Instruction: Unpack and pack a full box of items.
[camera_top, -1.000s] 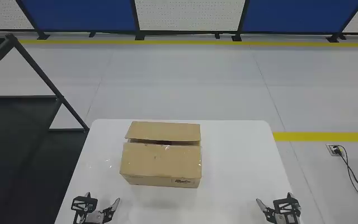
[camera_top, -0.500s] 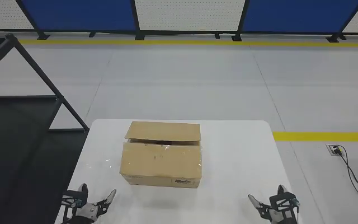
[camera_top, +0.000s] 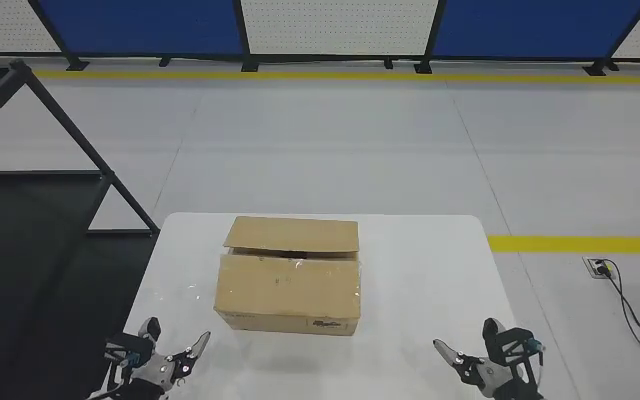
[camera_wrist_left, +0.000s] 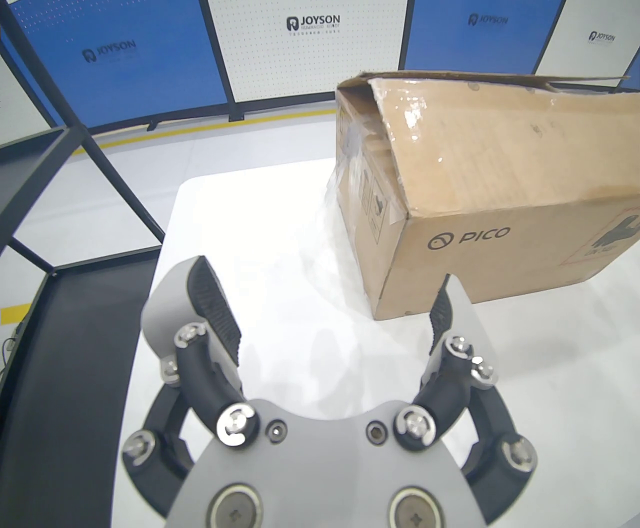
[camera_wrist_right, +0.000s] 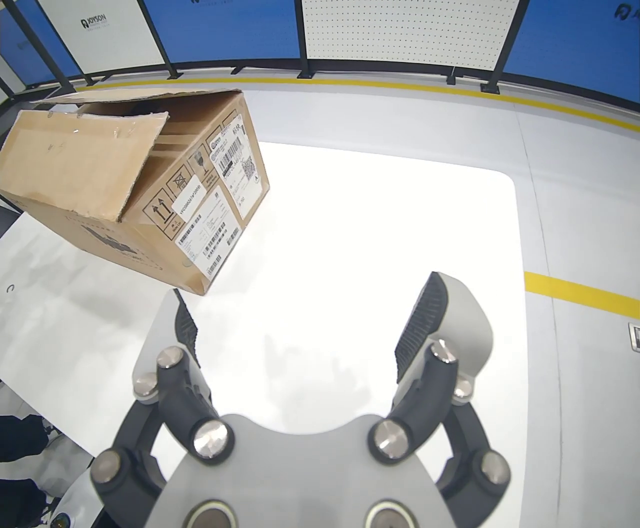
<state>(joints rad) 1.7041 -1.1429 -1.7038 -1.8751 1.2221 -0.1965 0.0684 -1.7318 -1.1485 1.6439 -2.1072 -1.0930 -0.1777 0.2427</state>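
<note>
A brown cardboard box (camera_top: 288, 283) stands in the middle of the white table (camera_top: 420, 280), its top flaps folded down but loose, with a gap along the far flap. My left gripper (camera_top: 175, 340) is open at the table's near left corner, well short of the box (camera_wrist_left: 495, 190). In its own wrist view the left gripper (camera_wrist_left: 322, 285) holds nothing. My right gripper (camera_top: 465, 338) is open at the near right, apart from the box (camera_wrist_right: 130, 175). The right gripper (camera_wrist_right: 305, 305) is empty too. The box's contents are hidden.
A black metal frame (camera_top: 70, 130) with a dark shelf stands left of the table. Blue and white partition panels (camera_top: 330, 25) line the far floor. Bare tabletop lies around the box on all sides.
Both grippers have risen: the left one almost straight up, the right one also slightly inward. Their fingers are still wide open. The box has not moved.
</note>
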